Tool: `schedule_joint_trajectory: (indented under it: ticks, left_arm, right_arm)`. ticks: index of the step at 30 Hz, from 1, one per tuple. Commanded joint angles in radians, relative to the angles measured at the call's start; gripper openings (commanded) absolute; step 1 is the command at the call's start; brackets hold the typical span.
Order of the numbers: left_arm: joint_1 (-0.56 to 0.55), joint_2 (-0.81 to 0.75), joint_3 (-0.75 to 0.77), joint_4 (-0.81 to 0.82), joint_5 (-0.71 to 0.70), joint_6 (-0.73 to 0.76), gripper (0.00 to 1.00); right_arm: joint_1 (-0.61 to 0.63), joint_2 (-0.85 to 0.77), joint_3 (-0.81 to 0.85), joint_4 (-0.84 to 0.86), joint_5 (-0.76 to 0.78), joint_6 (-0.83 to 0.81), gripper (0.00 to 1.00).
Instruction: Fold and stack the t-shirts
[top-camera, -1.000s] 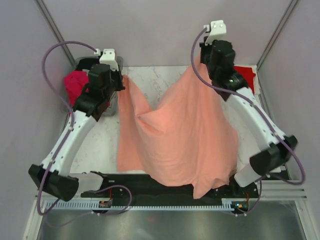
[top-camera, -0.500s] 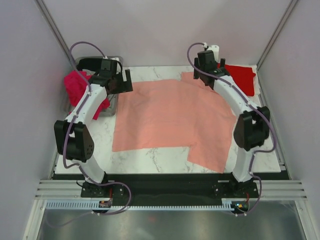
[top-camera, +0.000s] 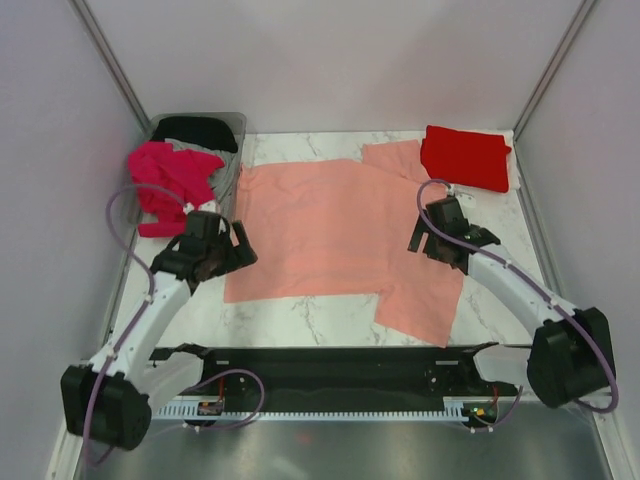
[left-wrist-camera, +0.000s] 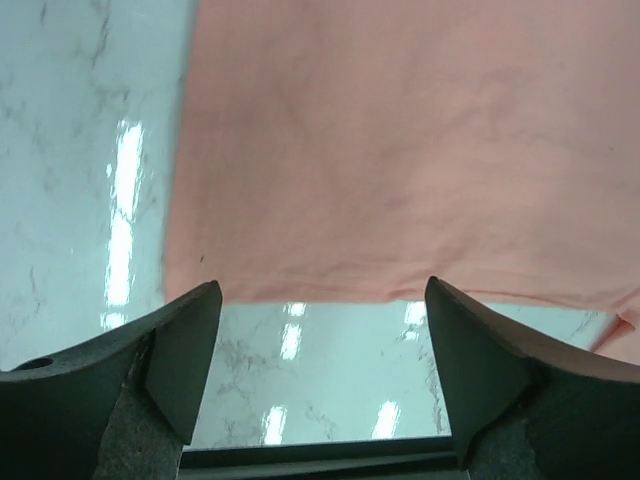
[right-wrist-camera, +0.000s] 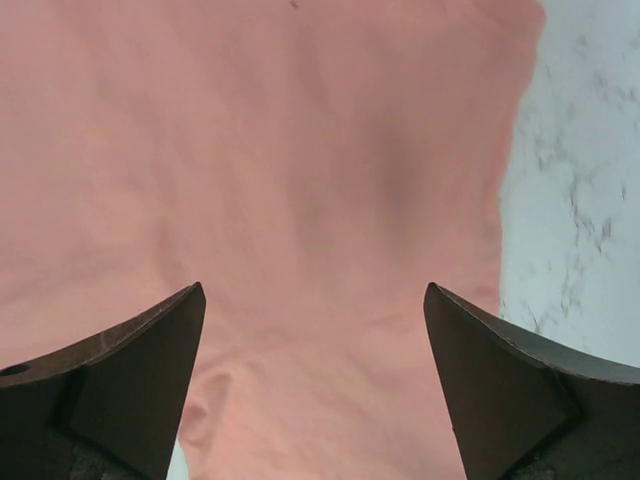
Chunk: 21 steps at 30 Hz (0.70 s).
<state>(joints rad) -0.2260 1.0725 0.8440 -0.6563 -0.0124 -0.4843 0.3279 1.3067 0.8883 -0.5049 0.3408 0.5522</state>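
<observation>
Left wrist: t-shirt hem (left-wrist-camera: 400, 285) runs between parted fingers (left-wrist-camera: 182, 352).

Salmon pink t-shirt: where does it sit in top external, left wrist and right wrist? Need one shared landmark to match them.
Top external: salmon pink t-shirt spread flat in the middle of the table.
Left wrist: the shirt fills the upper frame, its hem running across; marble below and at left.
Right wrist: the shirt fills nearly the whole frame; marble at right.
Shared landmark: white marble tabletop, bordering the shirt's edge in all three.
</observation>
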Motion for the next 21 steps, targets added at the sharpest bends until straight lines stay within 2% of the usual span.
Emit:
schedule_joint_trajectory:
  ticks: [1, 4, 6, 8, 12, 14, 21]
  left_arm:
    - [0.002, -0.198, -0.155, 0.009, -0.118, -0.226, 0.89]
    - [0.004, -0.357, -0.285, 0.007, -0.182, -0.365, 0.84]
    - [0.002, -0.378, -0.324, 0.004, -0.211, -0.414, 0.82]
    - [0.002, -0.321, -0.347, 0.003, -0.216, -0.438, 0.82]
    - [0.002, -0.243, -0.394, 0.015, -0.242, -0.491, 0.82]
    - [0.002, -0.238, -0.420, 0.076, -0.235, -0.494, 0.81]
    - [0.002, -0.145, -0.462, 0.187, -0.283, -0.468, 0.66]
  right_arm:
    - [0.000, -0.153, -0.067, -0.096, 0.006, 0.176, 0.98]
    - [0.002, -0.210, -0.123, -0.145, -0.043, 0.222, 0.98]
    - [0.019, -0.237, -0.118, -0.228, -0.010, 0.265, 0.98]
    - [0.030, -0.280, -0.155, -0.308, 0.017, 0.305, 0.98]
    - [0.030, -0.420, -0.235, -0.333, 0.021, 0.370, 0.98]
    - [0.030, -0.432, -0.267, -0.337, 0.003, 0.394, 0.98]
    - [0.026, -0.425, -0.298, -0.333, -0.008, 0.419, 0.98]
